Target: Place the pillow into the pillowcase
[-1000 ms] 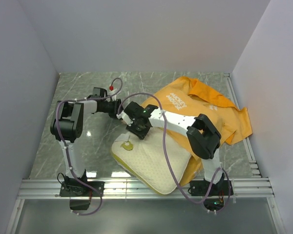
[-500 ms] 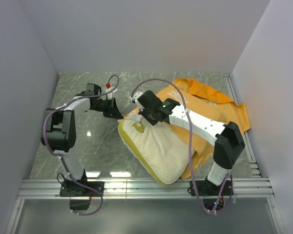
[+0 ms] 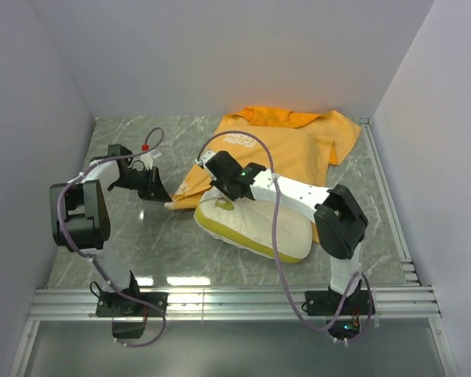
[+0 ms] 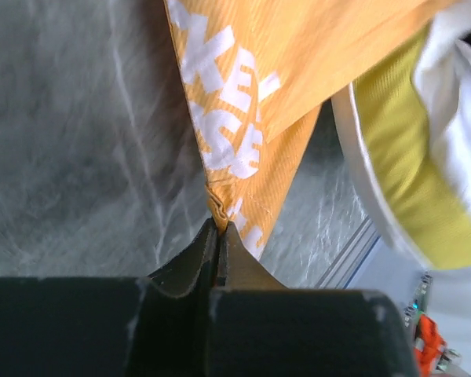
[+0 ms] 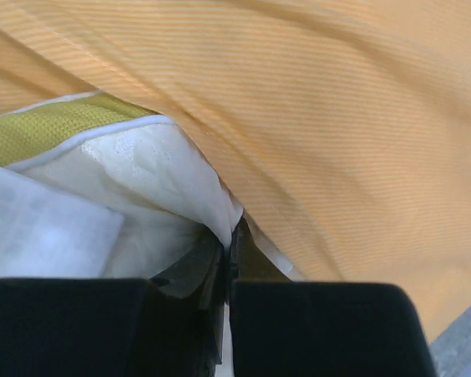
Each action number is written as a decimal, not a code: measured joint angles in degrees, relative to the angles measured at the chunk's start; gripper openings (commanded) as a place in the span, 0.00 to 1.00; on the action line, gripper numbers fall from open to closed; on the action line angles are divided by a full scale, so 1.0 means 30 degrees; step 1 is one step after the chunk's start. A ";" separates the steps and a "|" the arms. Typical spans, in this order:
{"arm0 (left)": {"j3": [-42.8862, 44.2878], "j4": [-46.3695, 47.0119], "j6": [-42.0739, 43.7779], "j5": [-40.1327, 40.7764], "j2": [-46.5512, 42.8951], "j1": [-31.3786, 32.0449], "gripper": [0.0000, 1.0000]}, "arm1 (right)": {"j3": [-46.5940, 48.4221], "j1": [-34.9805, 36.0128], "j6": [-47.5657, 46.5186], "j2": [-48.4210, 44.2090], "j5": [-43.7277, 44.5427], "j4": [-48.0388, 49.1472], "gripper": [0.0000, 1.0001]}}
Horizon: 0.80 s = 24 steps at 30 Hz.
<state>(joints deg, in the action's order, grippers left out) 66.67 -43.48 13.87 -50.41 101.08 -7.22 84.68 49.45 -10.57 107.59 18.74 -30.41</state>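
Note:
The orange pillowcase lies spread across the back of the table, white lettering near its left corner. My left gripper is shut on that corner; in the left wrist view the jaws pinch the folded orange pillowcase. The cream pillow with its yellow edge lies in front of the pillowcase, its far side meeting the orange cloth. My right gripper is shut on the pillow's left end. In the right wrist view the jaws clamp the white pillow beneath the orange pillowcase.
Grey walls close in the marble table on the left, back and right. An aluminium rail runs along the near edge with both arm bases. A purple cable loops over the pillow.
Both grippers have closed. The left arm drew the pillowcase corner leftward, shifting the case left at the back. The right gripper and the pillow shifted toward the back and turned.

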 measured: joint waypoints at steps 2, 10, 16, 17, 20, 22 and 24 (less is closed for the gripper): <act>-0.0401 0.0029 0.0262 0.0189 0.0444 -0.0160 0.22 | 0.1180 0.0095 0.0000 0.0641 -0.1064 -0.0780 0.14; -0.0780 0.0546 0.1020 -0.0248 -0.1231 -0.1690 0.79 | 0.0685 -0.0867 0.1042 -0.2827 -0.8240 -0.3045 0.77; -0.1253 0.3555 0.1355 0.1836 -0.8495 0.0423 0.94 | -0.2601 -0.8065 0.2820 -1.1205 -1.2626 -0.3096 0.80; -0.1384 0.4197 0.1348 0.2528 -0.9435 0.1967 0.95 | -0.3096 -0.9464 0.3162 -1.2072 -1.2779 -0.3060 0.80; -0.2033 0.6164 0.1107 0.5457 -1.0783 0.8080 0.99 | -0.5282 -1.2604 0.3803 -1.3420 -1.3121 -0.3213 0.80; -0.2302 0.7198 0.0474 0.7912 -1.0397 1.2393 0.99 | -0.6594 -1.4732 0.4153 -1.3151 -1.3070 -0.3679 0.80; -0.2237 0.8284 -0.0597 1.0156 -0.9194 1.6021 0.99 | -0.7504 -1.6662 0.4393 -1.1817 -1.2939 -0.4029 0.79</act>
<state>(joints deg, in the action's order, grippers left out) 59.96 -18.63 12.08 -19.94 73.49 40.84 62.17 -0.54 2.61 72.14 -20.08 -42.50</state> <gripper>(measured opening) 0.993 0.798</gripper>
